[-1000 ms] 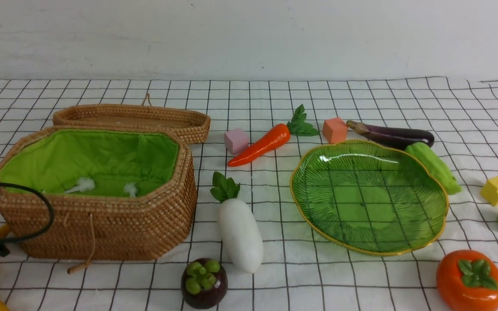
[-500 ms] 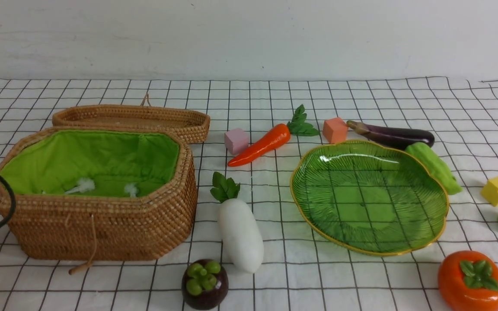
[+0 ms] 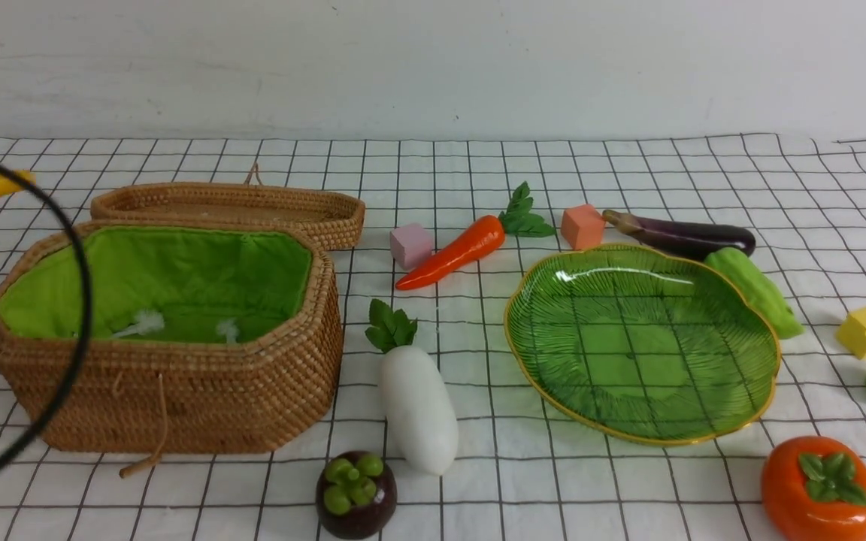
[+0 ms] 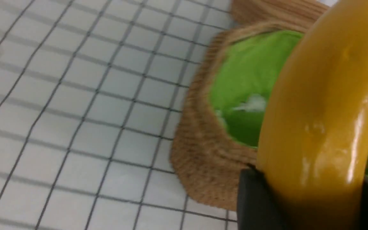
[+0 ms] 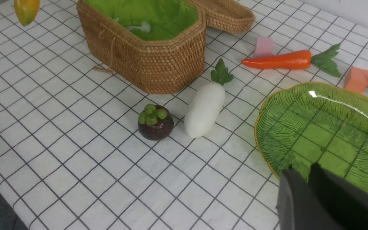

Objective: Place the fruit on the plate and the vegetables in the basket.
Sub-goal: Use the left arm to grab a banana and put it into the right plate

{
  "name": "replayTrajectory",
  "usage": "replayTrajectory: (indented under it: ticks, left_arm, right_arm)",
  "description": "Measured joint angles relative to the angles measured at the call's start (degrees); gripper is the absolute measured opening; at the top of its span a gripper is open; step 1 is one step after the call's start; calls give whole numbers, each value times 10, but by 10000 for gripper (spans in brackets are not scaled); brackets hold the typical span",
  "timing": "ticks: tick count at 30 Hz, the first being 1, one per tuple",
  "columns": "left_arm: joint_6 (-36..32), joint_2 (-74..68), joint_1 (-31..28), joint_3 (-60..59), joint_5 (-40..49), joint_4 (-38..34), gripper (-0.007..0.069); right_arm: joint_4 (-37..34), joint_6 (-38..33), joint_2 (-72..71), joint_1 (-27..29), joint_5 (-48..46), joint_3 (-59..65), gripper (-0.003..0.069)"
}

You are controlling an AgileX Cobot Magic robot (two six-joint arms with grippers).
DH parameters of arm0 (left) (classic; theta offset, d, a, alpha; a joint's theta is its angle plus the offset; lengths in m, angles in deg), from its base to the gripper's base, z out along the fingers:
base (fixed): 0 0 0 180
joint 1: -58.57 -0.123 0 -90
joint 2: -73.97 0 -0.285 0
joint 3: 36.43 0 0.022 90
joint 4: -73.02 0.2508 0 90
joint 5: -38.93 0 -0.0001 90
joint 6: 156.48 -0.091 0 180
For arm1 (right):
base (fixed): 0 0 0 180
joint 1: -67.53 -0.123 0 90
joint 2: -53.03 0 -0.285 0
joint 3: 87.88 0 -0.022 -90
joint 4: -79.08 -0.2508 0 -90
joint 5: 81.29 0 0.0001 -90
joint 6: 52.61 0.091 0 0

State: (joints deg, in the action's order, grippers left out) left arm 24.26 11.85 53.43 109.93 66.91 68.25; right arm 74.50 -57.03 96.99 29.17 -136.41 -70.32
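Reader: Where is everything?

Describer: White cloth with a black grid covers the table (image 3: 628,165), and a plain pale wall stands behind it. At the left is the basket (image 3: 177,398), open, showing its green lining and some white tufts, with its flat lid (image 3: 230,204) just behind it. At the right is the leaf-shaped green plate (image 3: 628,338), with nothing on it.

Reader: So nothing is sorted yet?

Describer: Not as far as I can see. One fruit is in hand: the left jaws grip the banana (image 4: 315,127) and hold it in the air by the basket's left end, well apart from the plate. The mangosteen (image 3: 355,494) sits on the table at the front, touching or just beside the radish (image 3: 418,406). The persimmon (image 3: 818,488) sits at the front right, near the plate's edge.

Reader: And the vegetables?

Describer: All four lie on the table. The radish is between basket and plate, and the carrot (image 3: 455,252) is farther back. The cucumber (image 3: 756,289) and eggplant (image 3: 685,234) lie against the plate's far right rim. A few small coloured cubes (image 3: 582,225) are scattered about.

Reader: The right arm?

Describer: Its jaws hang high in the air, short of the plate, nearly shut and holding nothing.

Reader: What is left?

Describer: I judge almost everything: the banana must cross to the plate, then two fruits and four vegetables follow.
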Motion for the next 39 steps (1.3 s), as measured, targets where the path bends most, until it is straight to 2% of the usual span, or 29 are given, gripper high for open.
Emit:
replayTrajectory:
  ticks: [1,4,5,6,7,9,12,14,17,18,20,24,27,30,33,39]
  left_arm:
    - [-13,0,6,4,10,0,317]
    - [-109,-13,127,74,65,-6,317]
    - [-129,-23,161,93,71,-9,316]
    - [-132,-28,168,100,72,-10,316]
    - [-151,-46,210,122,76,-10,316]
    - [-164,-99,292,167,77,-5,316]
    - [-169,-187,377,226,75,20,316]
    - [-170,-231,407,254,75,34,316]
    - [-172,-376,466,362,73,67,316]
    - [-172,-385,466,369,73,68,316]
    - [-178,-492,475,469,81,63,316]
    - [-216,-610,475,599,119,36,316]
    - [-255,-731,475,754,190,-3,316]
    - [-257,-831,479,884,228,-25,316]
    - [-258,-878,484,948,233,-29,316]
    - [-262,-899,486,958,220,-28,323]
  right_arm:
    - [2,2,0,0,0,0,88]
    - [31,44,0,0,-8,-2,88]
    - [40,58,0,0,-15,-4,88]
    - [42,62,0,0,-19,-5,88]
    - [59,83,0,0,-36,-12,88]
    - [84,110,0,0,-68,-27,88]
    - [103,134,-2,0,-106,-40,88]
    - [105,142,-4,0,-117,-41,88]
    - [94,160,-18,0,-153,-40,88]
    - [94,161,-19,0,-156,-40,88]
    - [90,175,-39,0,-168,-40,88]
    - [90,200,-75,0,-174,-40,88]
    - [90,217,-103,0,-174,-36,88]
    - [87,223,-115,0,-174,-19,88]
    - [86,227,-115,0,-174,-8,88]
    - [79,228,-115,0,-174,-5,88]
